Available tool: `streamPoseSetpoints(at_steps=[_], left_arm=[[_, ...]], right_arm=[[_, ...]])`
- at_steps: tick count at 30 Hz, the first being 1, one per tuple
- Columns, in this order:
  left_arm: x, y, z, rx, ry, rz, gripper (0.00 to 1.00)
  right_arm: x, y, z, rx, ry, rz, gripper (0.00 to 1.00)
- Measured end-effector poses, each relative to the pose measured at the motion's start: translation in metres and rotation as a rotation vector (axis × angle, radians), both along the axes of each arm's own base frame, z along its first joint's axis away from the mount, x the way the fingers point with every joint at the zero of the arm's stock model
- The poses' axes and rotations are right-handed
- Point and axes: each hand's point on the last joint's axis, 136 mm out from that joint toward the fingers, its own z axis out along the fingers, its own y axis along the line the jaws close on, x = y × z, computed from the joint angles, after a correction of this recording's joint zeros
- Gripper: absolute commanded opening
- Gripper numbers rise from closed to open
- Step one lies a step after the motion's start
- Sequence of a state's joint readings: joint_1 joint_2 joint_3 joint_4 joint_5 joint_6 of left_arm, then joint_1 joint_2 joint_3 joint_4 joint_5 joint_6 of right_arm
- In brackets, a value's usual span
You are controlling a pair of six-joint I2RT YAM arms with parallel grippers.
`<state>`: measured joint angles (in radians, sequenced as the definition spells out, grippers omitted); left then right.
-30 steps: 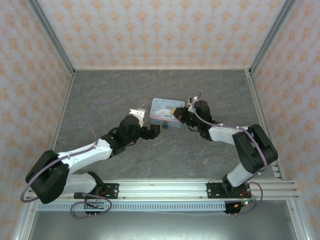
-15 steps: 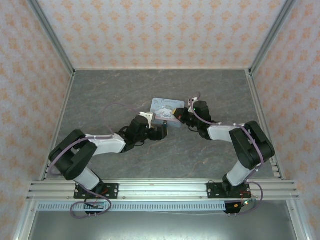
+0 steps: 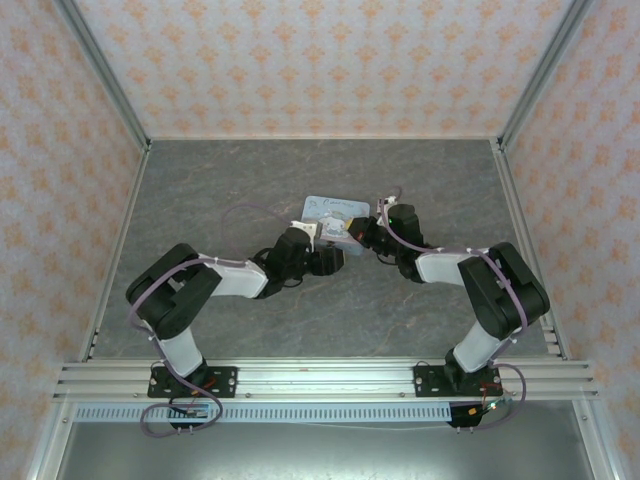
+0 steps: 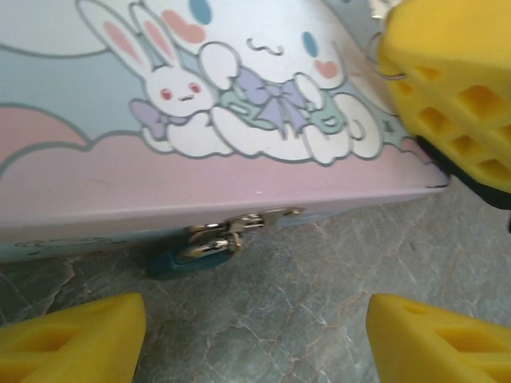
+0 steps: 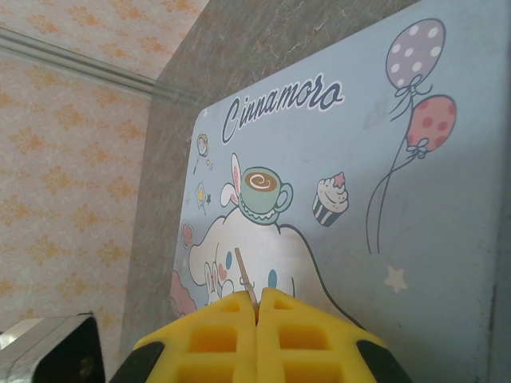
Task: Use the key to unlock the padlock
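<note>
Your left pincer (image 4: 255, 339) is open. Its two yellow fingertips (image 4: 72, 339) stand wide apart, close above the grey table (image 4: 335, 295), with nothing between them. Straight ahead of that gap, nearer the fingertip on the left of the wrist view, the padlock (image 4: 209, 246) hangs from the small metal clasp (image 4: 267, 215) on the tin (image 4: 120, 183). The clasp sits on the edge of the tin that faces this pincer. The lock is apart from both fingertips.

The padlock's body shows as a teal piece just below its shackle, tucked under the tin's edge and down at the table. The tin's printed lid, with its rabbit and its long-eared white dog, rises beyond the lock and spans the whole width ahead of the open jaws.

Further right, your right pincer (image 5: 257, 307) is closed, its yellow pads pressed flat together. The tin's lid lies directly ahead of and below its tips, balloons and lettering spread out in front. In the left wrist view its fingers (image 4: 447, 96) sit at the tin's right-hand corner, up and to the right of the left pincer's gap. You cannot tell whether they press on the lid.
</note>
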<state>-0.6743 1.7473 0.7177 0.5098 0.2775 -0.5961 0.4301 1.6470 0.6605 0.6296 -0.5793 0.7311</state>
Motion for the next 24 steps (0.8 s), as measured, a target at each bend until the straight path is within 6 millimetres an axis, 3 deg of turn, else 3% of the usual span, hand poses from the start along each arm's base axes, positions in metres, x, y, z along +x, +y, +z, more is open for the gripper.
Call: streamPoseSetpoints(at_steps=[9, 24], left_arm=[[0.009, 0.0, -0.015, 0.029, 0.013, 0.03, 0.66], [0.02, -0.004, -0.02, 0.041, 0.01, 0.046, 0.49]], right_arm=[[-0.001, 0.0, 0.0, -0.011, -0.013, 0.012, 0.0], [-0.002, 0.001, 0.0, -0.019, -0.016, 0.028, 0.0]])
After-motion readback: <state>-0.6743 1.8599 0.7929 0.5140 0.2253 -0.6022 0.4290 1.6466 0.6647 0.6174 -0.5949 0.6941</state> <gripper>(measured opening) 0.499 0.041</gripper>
